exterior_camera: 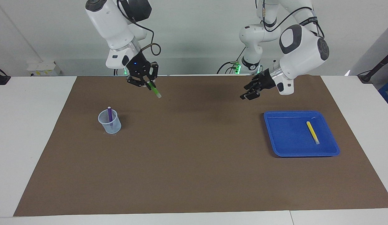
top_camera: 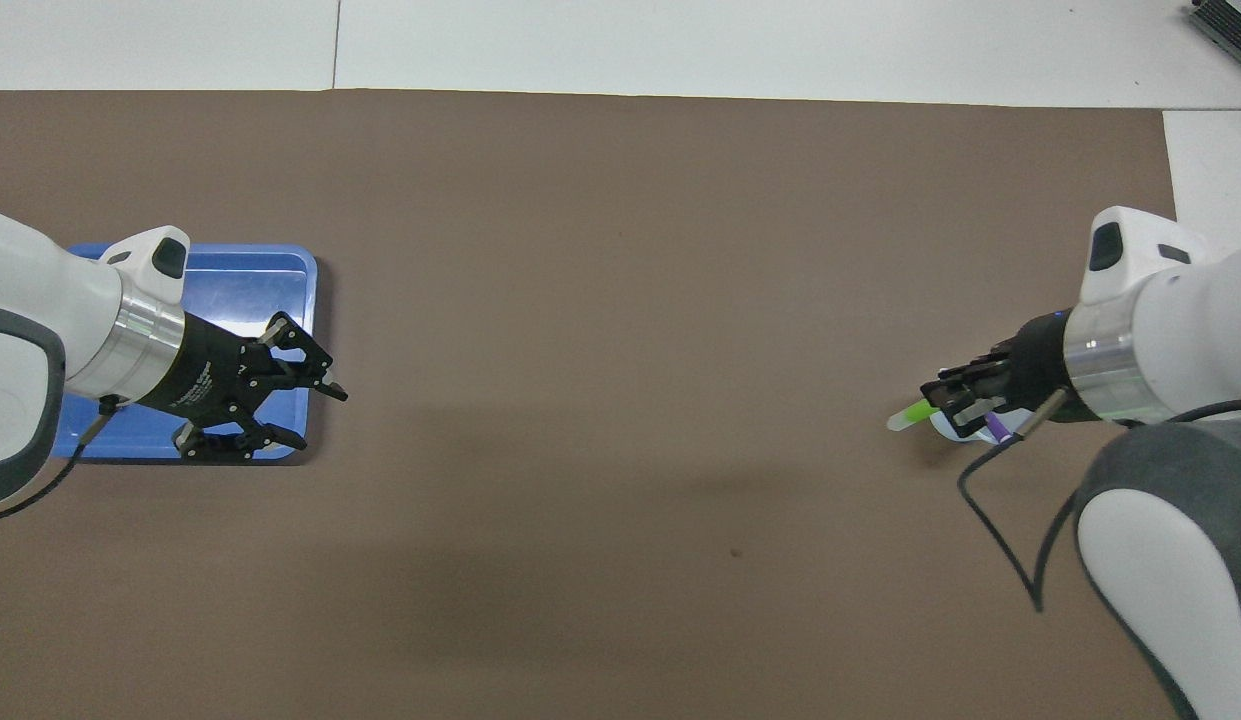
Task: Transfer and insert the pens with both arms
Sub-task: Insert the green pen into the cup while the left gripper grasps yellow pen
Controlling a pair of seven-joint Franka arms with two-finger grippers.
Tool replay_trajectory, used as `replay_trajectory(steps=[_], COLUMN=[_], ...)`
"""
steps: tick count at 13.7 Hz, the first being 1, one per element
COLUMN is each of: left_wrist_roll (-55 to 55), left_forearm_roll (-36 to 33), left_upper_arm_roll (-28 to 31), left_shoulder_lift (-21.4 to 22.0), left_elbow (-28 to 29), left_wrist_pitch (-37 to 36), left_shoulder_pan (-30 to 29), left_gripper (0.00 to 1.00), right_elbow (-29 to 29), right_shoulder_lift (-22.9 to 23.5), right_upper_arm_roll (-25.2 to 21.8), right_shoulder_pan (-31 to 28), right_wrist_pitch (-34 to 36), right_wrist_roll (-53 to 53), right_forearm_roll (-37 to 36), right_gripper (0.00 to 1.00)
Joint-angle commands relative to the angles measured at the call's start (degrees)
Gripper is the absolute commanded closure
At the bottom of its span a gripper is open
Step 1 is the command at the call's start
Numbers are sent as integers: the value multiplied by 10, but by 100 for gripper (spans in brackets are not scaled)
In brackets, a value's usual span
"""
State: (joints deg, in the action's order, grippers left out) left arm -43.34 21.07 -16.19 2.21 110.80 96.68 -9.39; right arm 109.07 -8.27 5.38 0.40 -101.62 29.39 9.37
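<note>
R gripper [exterior_camera: 149,83] clamps green pen [exterior_camera: 155,91], pale tip angled down; L gripper [exterior_camera: 249,94] jaws apart, w/o load.

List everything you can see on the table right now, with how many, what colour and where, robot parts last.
mat: one, brown, covering most of the table.
cup: one, clear, on the mat toward the right arm's end.
purple pen: one, standing in the cup.
tray: one, blue, on the mat toward the left arm's end.
yellow pen: one, lying in the tray.
green pen: one, held in the air.
right tool: one, black, shut on the green pen, raised near the cup.
left tool: one, black, holding nothing, raised near the tray.
</note>
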Motion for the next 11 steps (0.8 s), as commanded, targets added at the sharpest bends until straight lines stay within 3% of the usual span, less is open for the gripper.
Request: replay_trajectory(steps=[1,5,11], left_wrist_roll=[147,403,610], left_forearm_roll=[-80,-138,-162], left_upper_arm_roll=[-1,-1,-1], left_shoulder_lift=[20,18,-6], left_elbow=[15,25,79], left_wrist_pitch=[1,53,212], left_shoulder_pan=[-16,-99,-173], left_gripper=[35,36,37], right_elbow=[44,126,169], right_shoulder_lift=[-25,-54,-47], right_upper_arm_roll=[9,9,11], right_shoulder_pan=[-57,-89,-110], right_wrist_pitch=[-12,-81,-153], right_wrist_roll=[99,181,196], right_forearm_roll=[-38,-74,-80], right_gripper=[100,100,100])
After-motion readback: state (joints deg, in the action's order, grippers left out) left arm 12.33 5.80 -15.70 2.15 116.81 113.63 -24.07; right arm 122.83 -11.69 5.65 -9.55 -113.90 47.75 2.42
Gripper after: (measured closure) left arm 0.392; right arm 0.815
